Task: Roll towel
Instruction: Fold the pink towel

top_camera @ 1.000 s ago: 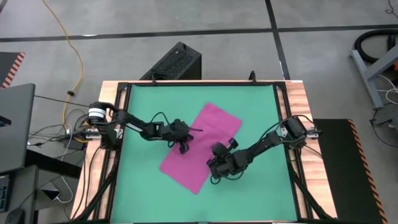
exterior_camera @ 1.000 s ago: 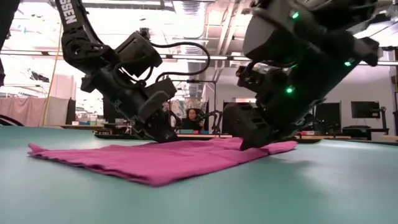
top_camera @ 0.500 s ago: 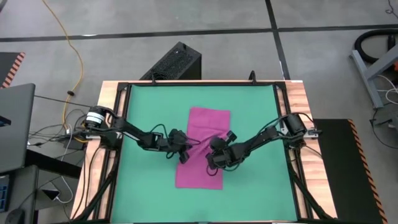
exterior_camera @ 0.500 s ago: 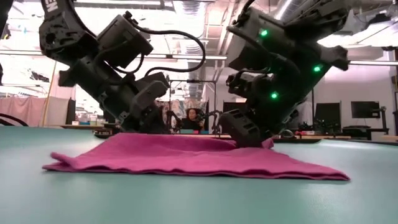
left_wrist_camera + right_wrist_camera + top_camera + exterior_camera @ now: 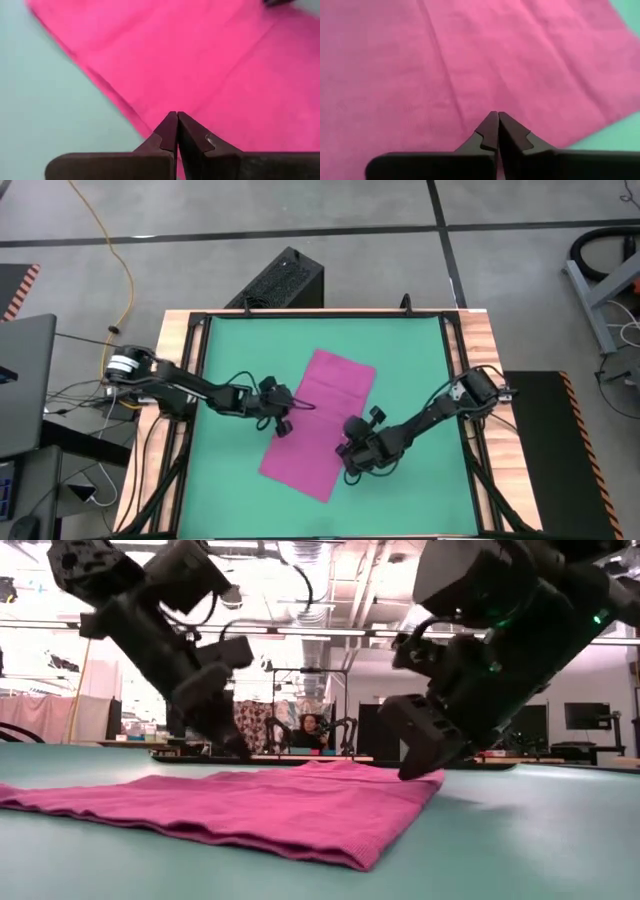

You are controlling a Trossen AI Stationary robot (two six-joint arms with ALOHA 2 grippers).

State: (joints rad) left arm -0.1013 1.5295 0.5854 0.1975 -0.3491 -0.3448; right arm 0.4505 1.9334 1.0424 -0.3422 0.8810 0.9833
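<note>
The magenta towel (image 5: 318,425) lies spread flat on the green mat (image 5: 230,350), its long sides slanting from far right to near left. It also fills much of the low view (image 5: 250,805). My left gripper (image 5: 284,426) is shut with nothing between its fingers. It hangs just above the towel's left long edge (image 5: 125,107), clear of the cloth in the low view (image 5: 240,750). My right gripper (image 5: 348,462) is just starting to open over the towel's right long edge, near the near end (image 5: 420,770). The right wrist view shows cloth (image 5: 470,60) beneath its tips (image 5: 496,114). My right gripper comes at the towel slanting down from the table's right side. Its barely open fingertips (image 5: 415,768) reach the top face by the right long edge (image 5: 435,778). No cloth shows between the fingers. Whether they touch the cloth I cannot tell; the towel lies flat.
Black rails (image 5: 480,340) frame the mat, with bare mat on the near side (image 5: 400,500) and at the far left. A black box (image 5: 280,280) stands beyond the far edge. A person (image 5: 310,728) sits in the room behind.
The towel has turned about flat on the mat: from slanted to square with the table, then partway back. My left gripper has gone up off the cloth and toward the table's left edge. My right gripper has drawn a little toward the near edge.
</note>
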